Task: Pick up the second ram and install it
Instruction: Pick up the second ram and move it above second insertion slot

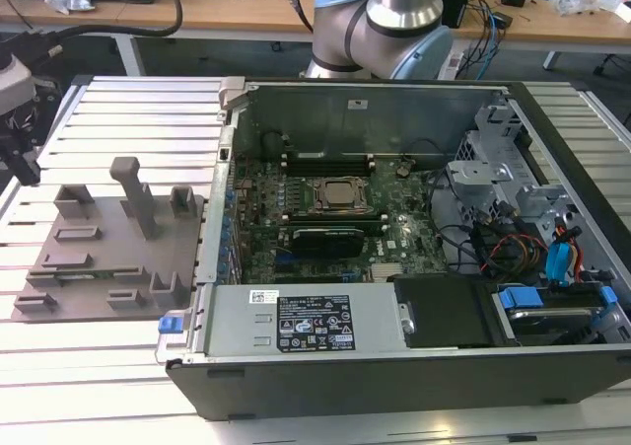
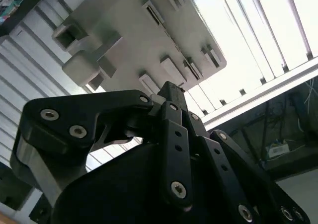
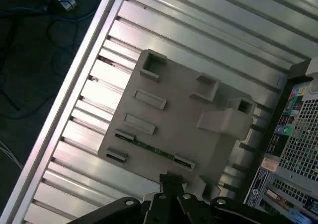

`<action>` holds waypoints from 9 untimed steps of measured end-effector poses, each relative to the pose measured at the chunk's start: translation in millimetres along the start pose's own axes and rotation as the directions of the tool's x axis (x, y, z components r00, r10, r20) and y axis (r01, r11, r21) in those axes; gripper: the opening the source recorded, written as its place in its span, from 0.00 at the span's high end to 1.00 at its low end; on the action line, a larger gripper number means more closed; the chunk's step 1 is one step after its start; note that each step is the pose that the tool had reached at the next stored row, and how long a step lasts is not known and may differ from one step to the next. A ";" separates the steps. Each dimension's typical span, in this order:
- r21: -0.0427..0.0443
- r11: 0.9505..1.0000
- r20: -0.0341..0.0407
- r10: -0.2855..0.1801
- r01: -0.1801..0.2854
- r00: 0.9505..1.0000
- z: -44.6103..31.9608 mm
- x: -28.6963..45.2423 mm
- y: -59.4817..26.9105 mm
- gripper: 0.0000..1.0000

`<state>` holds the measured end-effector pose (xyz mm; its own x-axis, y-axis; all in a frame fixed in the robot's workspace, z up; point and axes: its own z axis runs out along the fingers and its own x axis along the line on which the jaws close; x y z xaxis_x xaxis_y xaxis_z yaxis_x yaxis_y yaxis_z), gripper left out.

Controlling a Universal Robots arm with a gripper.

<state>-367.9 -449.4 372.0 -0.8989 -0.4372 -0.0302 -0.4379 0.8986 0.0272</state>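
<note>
Second ram [image 3: 151, 148] is standing on its long edge in a narrow slot of the grey fixture [image 3: 184, 114], near the fixture's edge, probably so that its upper edge is offering itself for a pinch from above. The gripper [image 3: 171, 180] is hovering over that same edge of the fixture, apart from the stick and touching nothing, and in both wrist views it is looking clenched, with nothing between its tips [image 2: 170, 89]. The open computer case [image 1: 394, 336] is sitting just beside the fixture [image 1: 108, 238], on the exterior view's right of it, likely to be keeping the carry short. The motherboard [image 1: 394, 238] is lying exposed inside.
</note>
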 end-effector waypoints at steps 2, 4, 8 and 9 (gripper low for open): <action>-0.002 0.999 -0.001 -0.053 0.053 0.999 0.0 0.0 0.0 0.90; -0.003 0.995 -0.003 -0.100 0.100 0.995 0.0 0.0 0.0 0.90; -0.006 0.982 -0.005 -0.191 0.191 0.982 0.0 0.0 0.0 0.90; -0.007 0.979 -0.005 -0.204 0.204 0.979 0.0 0.0 0.0 0.90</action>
<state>-367.9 -449.3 372.0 -0.7906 -0.6116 -0.0302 -0.6123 0.7901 0.0272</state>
